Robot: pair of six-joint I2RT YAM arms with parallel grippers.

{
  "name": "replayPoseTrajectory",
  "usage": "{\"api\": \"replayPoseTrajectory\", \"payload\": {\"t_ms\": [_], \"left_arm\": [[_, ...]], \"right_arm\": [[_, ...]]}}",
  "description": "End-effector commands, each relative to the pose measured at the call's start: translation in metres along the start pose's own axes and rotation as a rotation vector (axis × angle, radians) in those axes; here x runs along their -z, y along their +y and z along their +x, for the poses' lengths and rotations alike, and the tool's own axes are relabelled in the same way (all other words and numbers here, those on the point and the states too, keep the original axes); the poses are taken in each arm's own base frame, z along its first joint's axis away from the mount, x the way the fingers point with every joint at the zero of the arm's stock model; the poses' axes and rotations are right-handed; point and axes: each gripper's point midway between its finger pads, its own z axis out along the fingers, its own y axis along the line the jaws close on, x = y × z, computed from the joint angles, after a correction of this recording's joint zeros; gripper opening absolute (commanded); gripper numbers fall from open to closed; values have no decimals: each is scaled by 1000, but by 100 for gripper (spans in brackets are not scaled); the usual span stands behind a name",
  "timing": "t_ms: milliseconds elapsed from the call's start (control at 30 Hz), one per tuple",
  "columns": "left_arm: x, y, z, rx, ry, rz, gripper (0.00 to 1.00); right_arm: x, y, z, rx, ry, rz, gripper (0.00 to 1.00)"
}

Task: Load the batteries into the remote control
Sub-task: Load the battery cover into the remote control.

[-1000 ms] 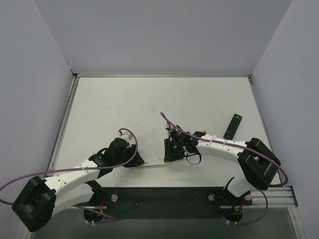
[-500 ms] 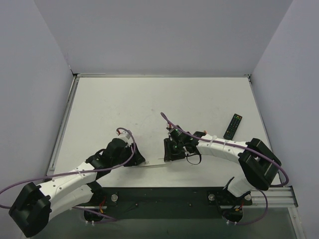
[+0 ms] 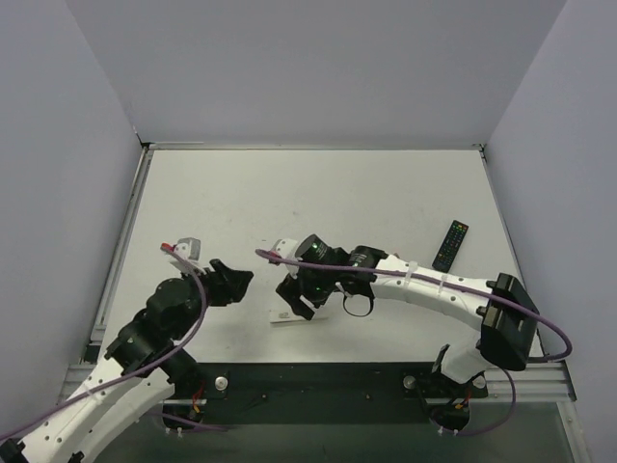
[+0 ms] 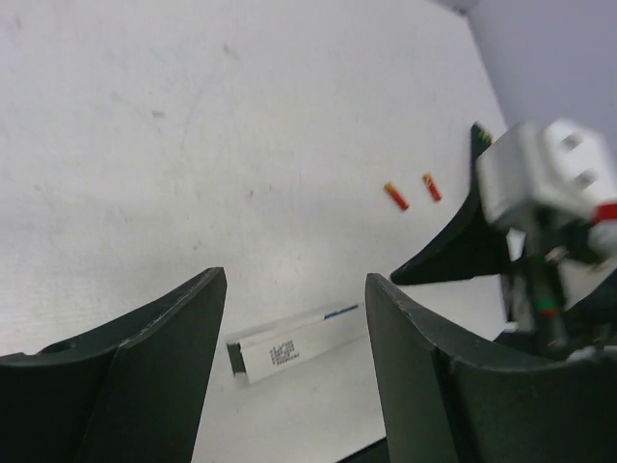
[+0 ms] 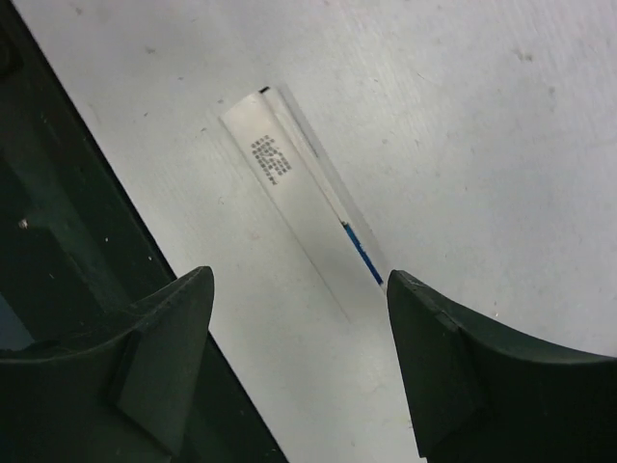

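Two arms are reaching in from the near edge of the white table (image 3: pixel 289 193), both working low over its front part. At about 8 o'clock from the table's middle, the left gripper (image 3: pixel 231 283) is hovering with its jaws standing wide apart and nothing between them. Its own camera is looking through that gap at the remote control (image 4: pixel 299 345), which is lying flat on the table, apart from both dark fingers (image 4: pixel 145 371). The white bar is sitting at roughly 6 o'clock from the table's middle, close to the front edge, with a small patch of dark print near one end. A thin blue strip (image 5: pixel 362 253) is showing along one long edge of it; whether that is a battery I cannot tell. Directly over the bar, the right gripper (image 3: pixel 294 299) is hanging with its jaws spread wide as well, so that in its wrist view the bar is running diagonally across the gap between the two fingertips. I cannot tell whether either finger is touching it. In the left wrist view two red cylinders (image 4: pixel 413 191) are lying side by side on the bare tabletop, close together but not touching, at about 1 o'clock from the white bar and well apart from it. Far off at 3 o'clock, near the table's right side, a black remote (image 3: pixel 449 244) is resting on its own.
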Motion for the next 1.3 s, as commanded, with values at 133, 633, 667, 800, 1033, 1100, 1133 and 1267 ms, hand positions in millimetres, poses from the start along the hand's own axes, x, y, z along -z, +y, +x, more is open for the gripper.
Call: {"api": "replayPoseTrajectory", "payload": {"t_ms": [133,633,667,800,1033,1100,1133,1267], "left_arm": [[77,20,-103,-126,-459,-88,70],[106,49,-116,-155,-609,-168,70],[105,49,-115,-156,-608,-169,70],[105,50,-115,-155,-609,-176,70],[104,50,-115,-155,-609,-177,70],[103,50,-114,-157,-606,-174,69],[103,50,-115,-156,-608,-174,69],[102,50,-114,-161,-607,-173,69]], "right_arm": [[-25,17,9,458,171,-85,66],[-67,18,23,560,344,-145,53],[-67,18,24,561,350,-147,51],[-74,16,29,564,382,-150,47],[-78,10,33,556,400,-149,35],[-77,11,34,554,399,-155,32],[-76,10,34,548,399,-157,31],[-74,14,35,550,398,-176,32]]}}
